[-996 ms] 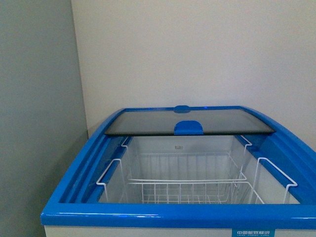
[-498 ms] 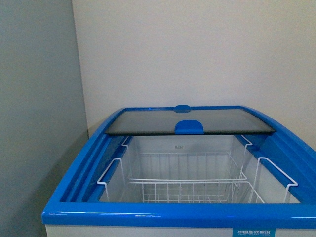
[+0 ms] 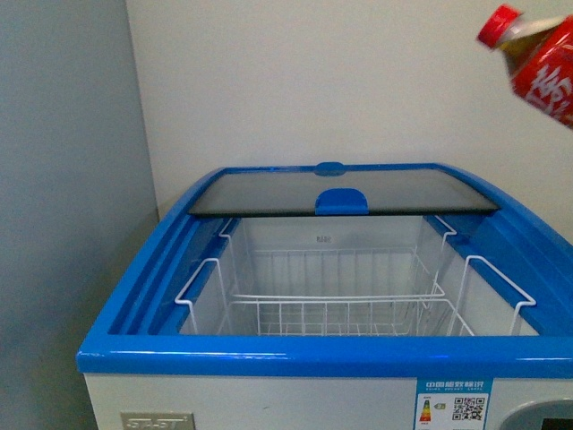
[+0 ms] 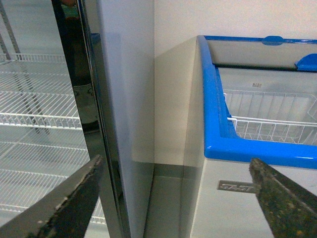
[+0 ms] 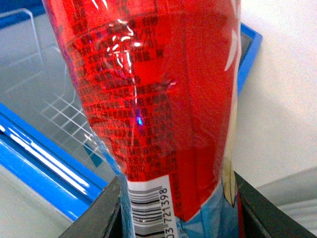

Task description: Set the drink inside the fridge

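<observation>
The drink (image 3: 539, 61), a bottle with a red cap and red label, hangs tilted at the top right of the front view, well above the fridge (image 3: 313, 351). The fridge is a white chest with a blue rim; its glass lid (image 3: 340, 199) is slid to the back, and white wire baskets (image 3: 336, 309) show inside. In the right wrist view the drink (image 5: 163, 99) fills the frame, with my right gripper (image 5: 178, 208) shut on its lower label. My left gripper (image 4: 181, 198) is open, low beside the fridge's (image 4: 257, 151) front corner, holding nothing.
A tall glass-door cooler (image 4: 74, 114) with wire shelves stands close to the left of the fridge, with a narrow gap between them. A grey panel (image 3: 63, 215) and a white wall (image 3: 340, 81) close off the left and back.
The drink has come into the front view at the top right. The camera has shifted, so the fridge sits higher in frame and its front face with labels now shows.
</observation>
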Robot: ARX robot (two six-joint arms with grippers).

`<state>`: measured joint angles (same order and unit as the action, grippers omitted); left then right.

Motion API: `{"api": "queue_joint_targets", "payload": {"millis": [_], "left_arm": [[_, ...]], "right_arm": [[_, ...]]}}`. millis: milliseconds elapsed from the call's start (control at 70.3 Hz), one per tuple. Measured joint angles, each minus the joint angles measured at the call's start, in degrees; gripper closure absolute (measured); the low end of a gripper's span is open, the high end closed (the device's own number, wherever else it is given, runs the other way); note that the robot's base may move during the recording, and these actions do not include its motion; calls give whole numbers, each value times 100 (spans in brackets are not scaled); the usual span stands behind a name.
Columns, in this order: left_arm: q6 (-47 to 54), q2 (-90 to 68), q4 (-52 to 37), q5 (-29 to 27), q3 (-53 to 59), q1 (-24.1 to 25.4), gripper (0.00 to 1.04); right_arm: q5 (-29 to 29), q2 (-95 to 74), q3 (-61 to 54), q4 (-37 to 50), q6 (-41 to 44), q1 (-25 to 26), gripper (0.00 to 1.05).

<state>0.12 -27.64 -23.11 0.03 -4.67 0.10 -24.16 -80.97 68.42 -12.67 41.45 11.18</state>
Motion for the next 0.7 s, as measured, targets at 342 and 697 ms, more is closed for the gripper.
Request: {"api": "queue_joint_targets", "payload": {"millis": [342, 697], "left_arm": [[0, 2, 0, 0, 0, 0, 8], [0, 2, 0, 0, 0, 0, 8]], "right_arm": [[570, -1519, 1078, -208, 2802, -1023, 62], [863, -2691, 1746, 24, 4194, -1414, 62]]}}
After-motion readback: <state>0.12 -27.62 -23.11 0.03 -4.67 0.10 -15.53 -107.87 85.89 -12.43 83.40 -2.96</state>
